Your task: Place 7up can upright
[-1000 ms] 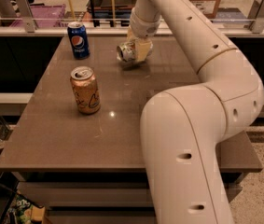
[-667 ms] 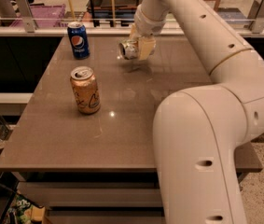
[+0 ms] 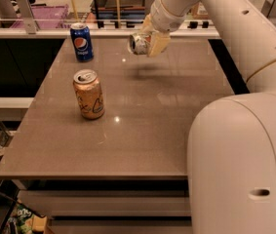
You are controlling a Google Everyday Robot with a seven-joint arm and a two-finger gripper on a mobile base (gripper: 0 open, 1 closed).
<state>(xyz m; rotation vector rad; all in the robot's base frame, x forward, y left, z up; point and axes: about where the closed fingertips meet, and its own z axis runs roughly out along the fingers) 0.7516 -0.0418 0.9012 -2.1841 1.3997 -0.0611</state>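
Currently the gripper (image 3: 147,44) hangs over the far middle of the table (image 3: 147,145). Its tan fingers (image 3: 159,43) are clamped around the 7up can (image 3: 138,44).

Can orientation: on its side, silver end turned left and toward the camera, body running back between the fingers. It is held off the surface, and its shadow (image 3: 149,72) falls on the tabletop just below, slightly nearer the camera.

Other items: the Pepsi can (image 3: 82,42) stands upright near the far left corner, just inside the far edge and well left of the held can. The orange-gold can (image 3: 88,94) stands upright left of centre, nearer the camera and set in from the left edge.

Open surface: bare tabletop runs under the gripper and across the right half as far as the right edge. A broad bare strip also lies along the near edge in front of the orange-gold can.

The arm (image 3: 235,28) comes in from the upper right, over the far right corner. The robot's white body (image 3: 245,165) fills the lower right and hides the near right corner. A white rail (image 3: 54,33) runs just beyond the far edge, close behind the gripper.
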